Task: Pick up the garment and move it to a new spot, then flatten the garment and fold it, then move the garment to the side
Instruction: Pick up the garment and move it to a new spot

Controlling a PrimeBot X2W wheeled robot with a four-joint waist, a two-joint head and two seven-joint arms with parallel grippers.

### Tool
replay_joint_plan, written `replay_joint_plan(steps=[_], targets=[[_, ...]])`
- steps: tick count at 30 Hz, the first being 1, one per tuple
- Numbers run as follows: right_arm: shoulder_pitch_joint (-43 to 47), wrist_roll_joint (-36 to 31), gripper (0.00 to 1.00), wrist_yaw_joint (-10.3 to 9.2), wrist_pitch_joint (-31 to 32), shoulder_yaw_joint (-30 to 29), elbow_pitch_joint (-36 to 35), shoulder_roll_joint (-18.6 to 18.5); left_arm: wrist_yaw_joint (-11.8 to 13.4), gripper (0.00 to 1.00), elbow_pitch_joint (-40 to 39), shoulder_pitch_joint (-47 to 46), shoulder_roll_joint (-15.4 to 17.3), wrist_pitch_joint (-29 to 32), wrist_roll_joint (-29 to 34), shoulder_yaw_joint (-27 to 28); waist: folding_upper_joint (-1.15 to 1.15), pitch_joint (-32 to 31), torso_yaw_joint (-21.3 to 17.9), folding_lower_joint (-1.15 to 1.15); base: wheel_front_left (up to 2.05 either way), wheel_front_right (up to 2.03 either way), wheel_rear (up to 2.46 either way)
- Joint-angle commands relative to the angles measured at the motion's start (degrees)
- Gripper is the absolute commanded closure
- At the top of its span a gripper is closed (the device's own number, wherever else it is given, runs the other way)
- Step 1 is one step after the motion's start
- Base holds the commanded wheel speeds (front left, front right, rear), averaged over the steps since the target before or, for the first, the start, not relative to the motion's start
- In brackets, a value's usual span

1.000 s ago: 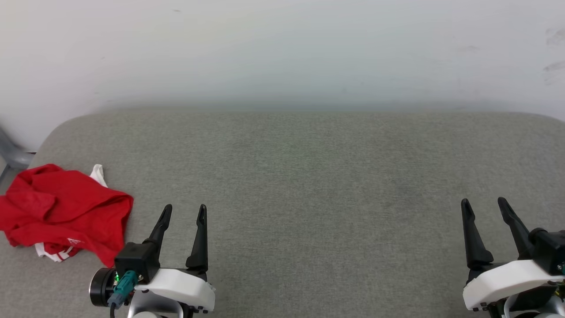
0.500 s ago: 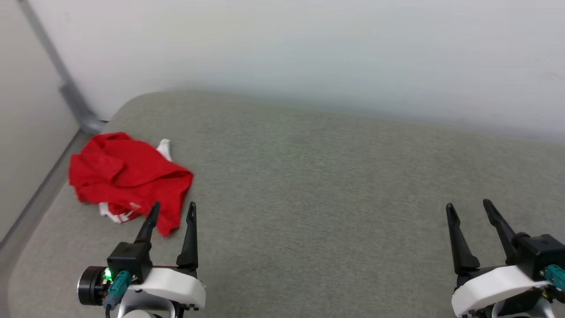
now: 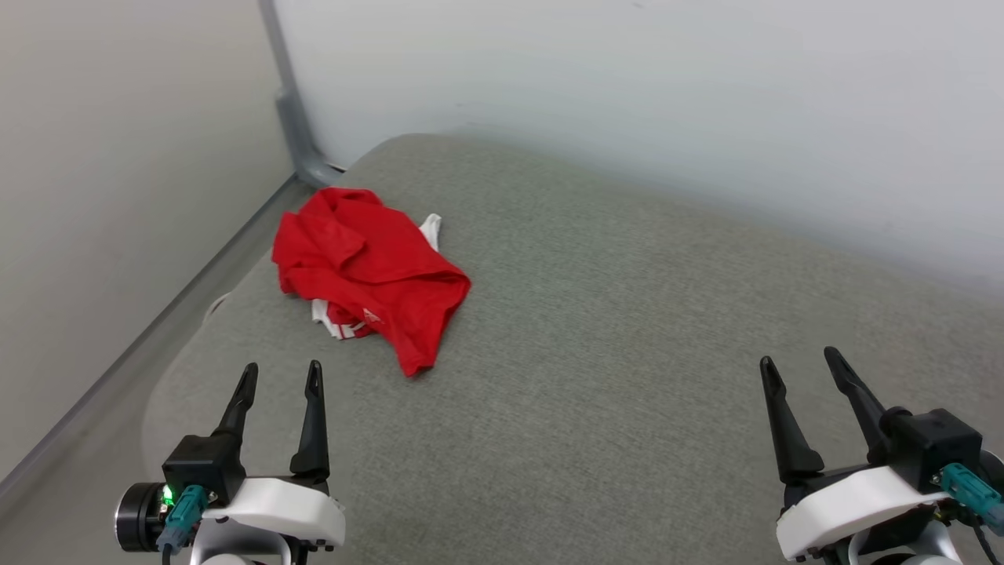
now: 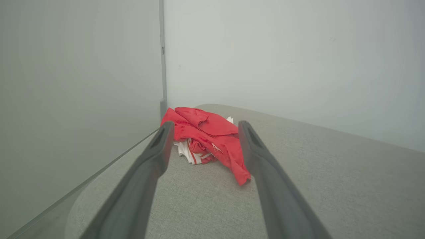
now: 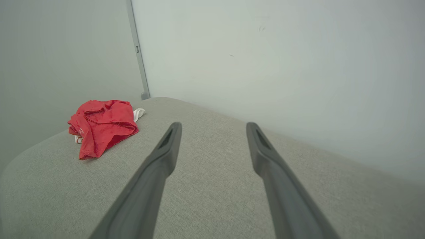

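The garment (image 3: 369, 271) is a crumpled red shirt with white trim, lying in a heap near the far left corner of the grey cushioned surface (image 3: 627, 329). My left gripper (image 3: 282, 377) hovers open at the lower left, short of the heap and apart from it. Through the left wrist view the garment (image 4: 206, 134) lies straight ahead between the spread fingers. Far off at the lower right, my right gripper (image 3: 800, 362) is open and empty. From the right wrist view the garment (image 5: 103, 124) sits far to the left.
Pale walls meet at a grey corner post (image 3: 294, 125) right behind the garment. The cushioned surface has a rounded left edge (image 3: 176, 353), with a gap between it and the left wall. Bare grey fabric stretches to the right of the garment.
The head camera has turned left, so the whole picture shifted right and the wall corner came into sight. The garment lies as before. Both grippers stay open.
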Motion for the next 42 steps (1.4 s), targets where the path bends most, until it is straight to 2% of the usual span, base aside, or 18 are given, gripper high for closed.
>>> replay_joint_plan(steps=[1, 14, 19, 26, 31, 35, 36, 42], targets=[[-0.4, 0.3, 0.0, -0.03, -0.3, 0.3, 0.1, 0.1, -0.2, 0.0, -0.1, 0.4, 0.2, -0.2, 0.2, 0.3, 0.0, 0.0, 1.7, 0.0, 0.0, 0.0, 0.0], [-1.5, -0.6, 0.0, -0.04, -0.3, 2.2, 0.9, 0.1, -0.4, 0.0, 0.9, 0.0, 0.9, -0.1, 1.4, 0.8, 0.0, 0.5, 3.2, 0.0, 0.0, 0.0, 0.0], [-2.7, -1.3, 0.0, -0.04, 0.7, 2.3, -0.5, -0.2, -1.0, 0.0, 3.1, -4.4, 1.8, 0.9, 0.5, 0.4, 0.0, 2.6, 2.2, 0.0, 0.0, 0.0, 0.0], [-5.8, -2.5, 0.0, -0.04, 3.0, 2.1, -3.6, -2.4, -1.9, 0.0, 4.3, -15.6, 4.0, 6.3, -3.0, 1.8, 0.0, 8.7, -1.5, 0.0, 0.0, 0.0, 0.0], [-7.9, -3.5, 0.0, -0.04, 4.3, 1.5, -5.9, -3.7, -2.9, 0.0, 6.1, -24.8, 7.2, 12.8, -7.3, 2.8, 0.0, 13.7, -4.6, 0.0, 0.0, 0.0, 0.0], [-9.7, -3.7, 0.0, -0.04, 5.1, 1.7, -7.6, -4.2, -3.5, 0.0, 9.9, -31.5, 11.0, 21.2, -11.3, 3.7, 0.0, 18.1, -7.3, 0.0, 0.0, 0.0, 0.0], [-9.7, -3.7, 0.0, -0.04, 5.1, 1.7, -7.6, -4.2, -3.5, 0.0, 9.9, -31.5, 11.0, 21.2, -11.3, 3.7, 0.0, 18.1, -7.3, 0.0, 0.0, 0.0, 0.0], [-12.3, -4.1, 0.0, -0.04, 5.5, 1.5, -9.2, -4.5, -3.7, 0.0, 19.5, -40.1, 15.6, 38.2, -18.8, 4.5, 0.0, 24.1, -10.3, 0.0, 0.0, 0.0, 0.0]])
